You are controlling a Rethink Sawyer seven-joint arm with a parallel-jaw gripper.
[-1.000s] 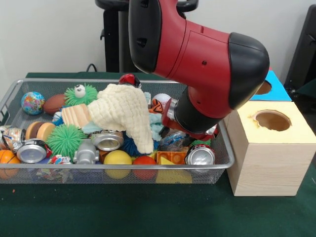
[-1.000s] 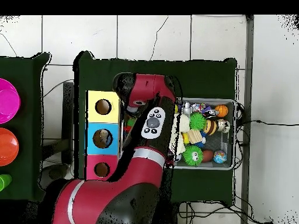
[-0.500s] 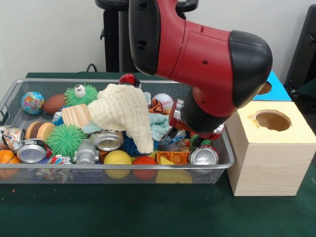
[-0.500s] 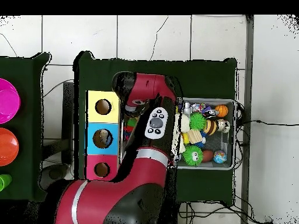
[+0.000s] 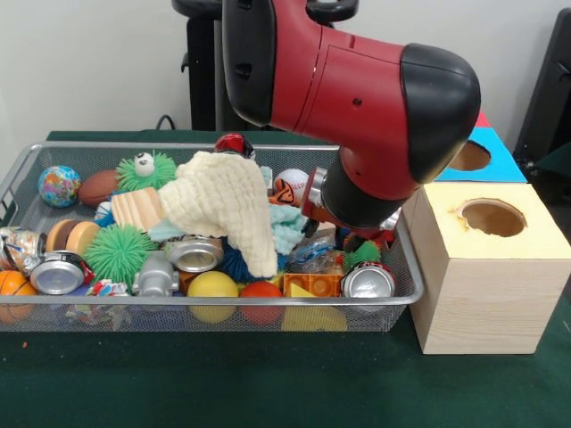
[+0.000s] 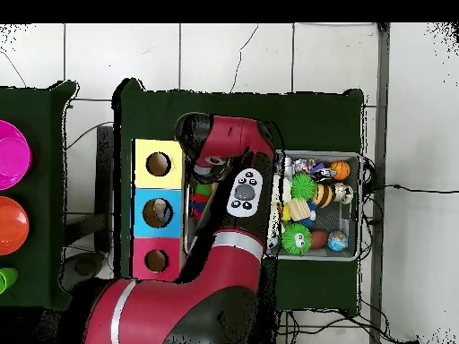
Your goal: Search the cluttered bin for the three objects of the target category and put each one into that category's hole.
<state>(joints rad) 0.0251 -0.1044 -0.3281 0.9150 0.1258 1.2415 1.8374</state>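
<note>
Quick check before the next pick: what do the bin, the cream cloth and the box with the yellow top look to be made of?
The bin looks like silver wire mesh; the contents show through its walls. The cream cloth seems a soft woven or knitted fabric, with a waffle-like texture and limp drape. The box looks like pale unfinished wood, going by the grain on its side; its yellow top looks painted or papered, which one I cannot tell.

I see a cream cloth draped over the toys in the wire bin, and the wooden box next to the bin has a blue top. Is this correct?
Not quite. The wooden box next to the wire bin has a yellow top in the front view; the blue top is the box behind it. The cream cloth does drape over the toys.
</note>
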